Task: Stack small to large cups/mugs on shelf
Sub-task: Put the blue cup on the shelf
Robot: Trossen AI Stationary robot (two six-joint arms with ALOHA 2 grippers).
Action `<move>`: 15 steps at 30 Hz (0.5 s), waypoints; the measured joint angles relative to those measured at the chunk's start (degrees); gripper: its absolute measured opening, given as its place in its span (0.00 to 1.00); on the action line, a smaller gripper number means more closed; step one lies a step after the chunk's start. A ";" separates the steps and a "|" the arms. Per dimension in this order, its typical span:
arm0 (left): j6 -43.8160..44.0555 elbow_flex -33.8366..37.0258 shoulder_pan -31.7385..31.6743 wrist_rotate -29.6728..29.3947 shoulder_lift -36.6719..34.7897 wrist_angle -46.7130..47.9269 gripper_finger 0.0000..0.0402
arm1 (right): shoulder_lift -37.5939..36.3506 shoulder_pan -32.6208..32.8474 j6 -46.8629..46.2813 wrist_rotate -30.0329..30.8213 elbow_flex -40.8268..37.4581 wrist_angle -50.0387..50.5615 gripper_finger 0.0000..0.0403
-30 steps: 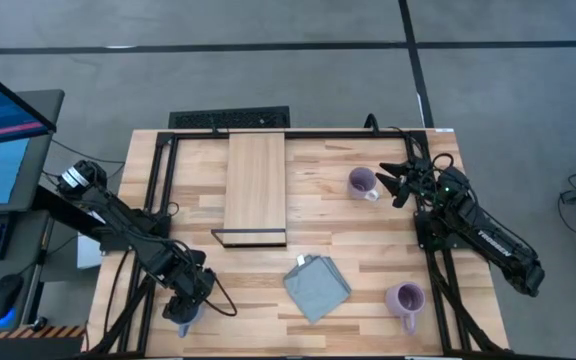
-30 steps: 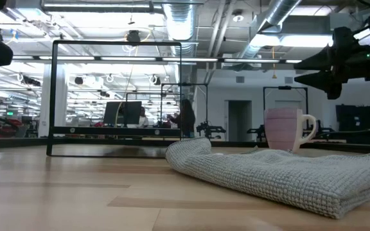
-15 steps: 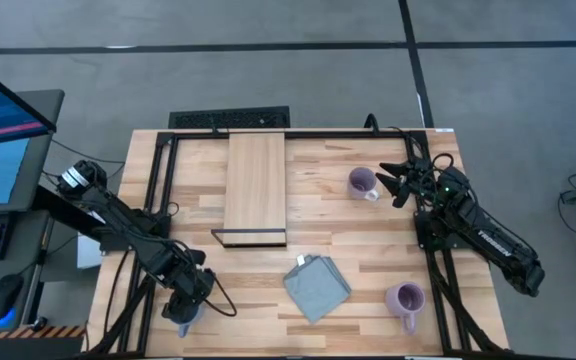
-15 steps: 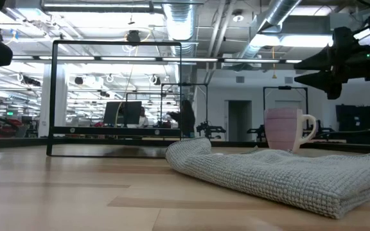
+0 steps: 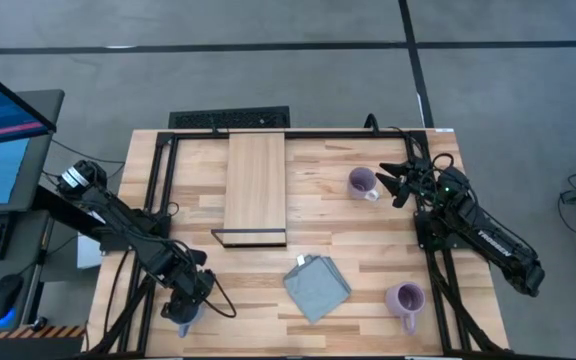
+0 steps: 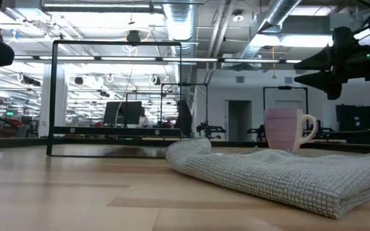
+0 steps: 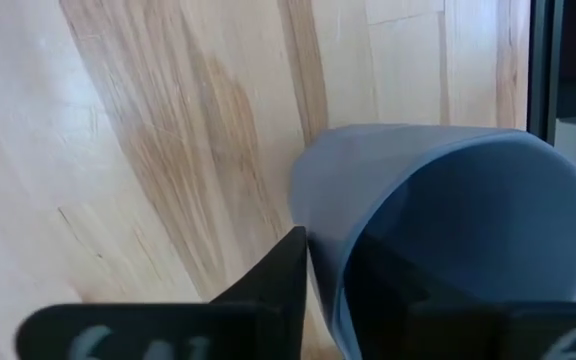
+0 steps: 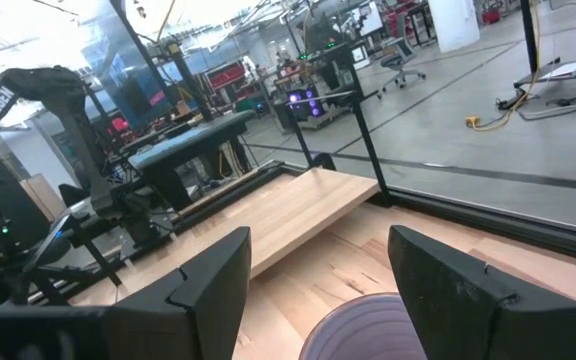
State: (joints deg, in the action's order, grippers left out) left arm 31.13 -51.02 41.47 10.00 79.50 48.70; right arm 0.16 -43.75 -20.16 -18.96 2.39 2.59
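Observation:
A dusty blue mug (image 7: pixel 448 200) stands at the table's near left corner, with my left gripper (image 7: pixel 338 260) shut on it from above; in the high view the arm covers most of the mug (image 5: pixel 186 320). One lilac mug (image 5: pixel 362 182) stands at the far right, just in front of my open right gripper (image 5: pixel 388 180), which points level at it without touching. A second lilac mug (image 5: pixel 404 298) stands at the near right. The light-wood shelf (image 5: pixel 255 185) lies at the far middle of the table. My left gripper pinches the blue mug's wall at the rim (image 7: pixel 320 215). One finger (image 7: pixel 278 285) is outside the mug and the other is inside its hollow. The fingers come steeply from above. Whether the mug's foot is on the table does not show.
A folded grey-blue cloth (image 5: pixel 317 288) lies at the near middle, between the shelf and the near-right mug. A black frame rail (image 7: pixel 540 60) runs close beside the blue mug along the table's left edge. Bare wood lies between the blue mug and the shelf.

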 joint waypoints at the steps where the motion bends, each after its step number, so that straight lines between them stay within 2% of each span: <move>1: -0.32 0.27 0.00 0.02 0.00 -0.34 0.10 | -0.01 0.00 0.00 -0.01 0.00 0.01 0.65; 5: -1.61 0.88 -0.12 -0.22 -0.11 -1.15 0.03 | -0.02 0.01 0.00 0.00 0.00 0.01 0.65; 15: -2.98 1.00 -0.96 0.52 -0.04 -1.67 0.02 | -0.02 0.00 -0.02 -0.01 0.00 0.00 0.65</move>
State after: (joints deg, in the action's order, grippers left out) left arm 28.14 -50.02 40.52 10.52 79.46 47.03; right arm 0.14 -43.75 -20.18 -18.97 2.39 2.59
